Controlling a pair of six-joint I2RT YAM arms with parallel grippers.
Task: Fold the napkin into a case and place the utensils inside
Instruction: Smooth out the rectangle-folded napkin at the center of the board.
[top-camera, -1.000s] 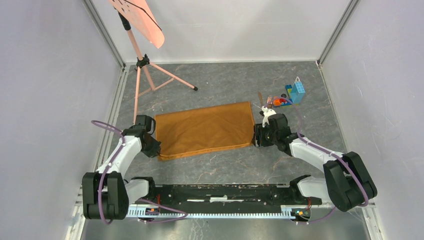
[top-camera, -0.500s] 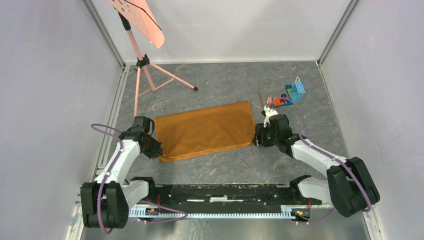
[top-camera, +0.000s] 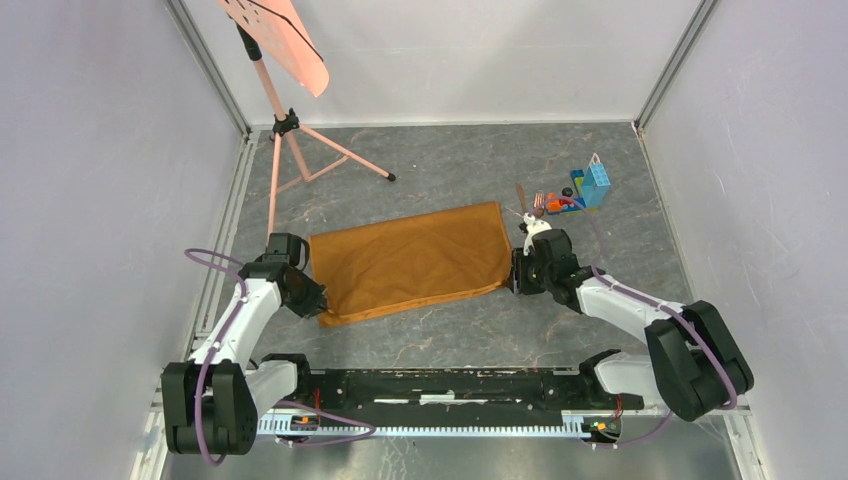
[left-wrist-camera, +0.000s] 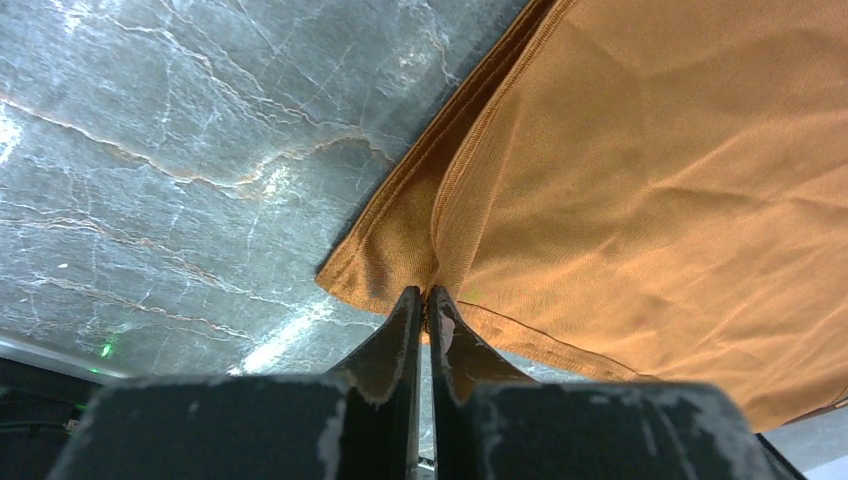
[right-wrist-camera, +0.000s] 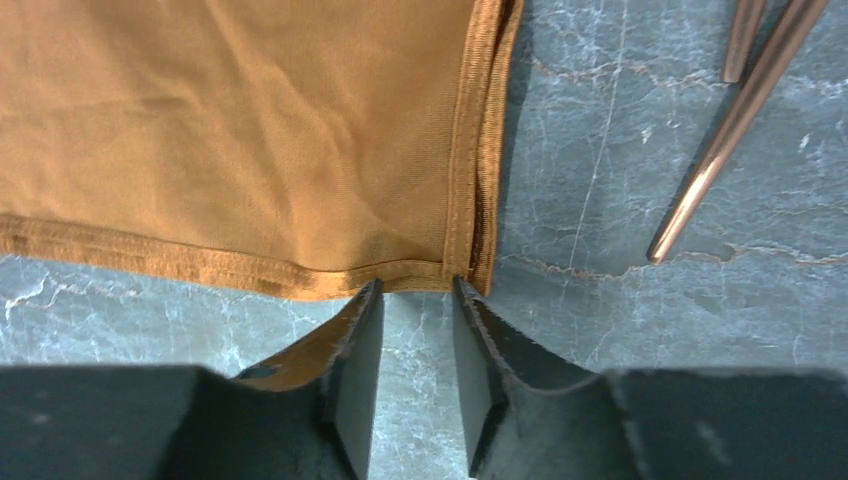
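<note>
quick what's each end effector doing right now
Left end effector: closed, pinching the near-left corner of the napkin.
Right end effector: open, fingertips at the napkin's near-right corner, nothing clamped.

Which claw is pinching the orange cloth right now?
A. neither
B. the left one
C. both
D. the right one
B: the left claw is closed tight on a corner of the orange cloth, while the right claw sits at another corner with its fingers apart, not clamped on it.
</note>
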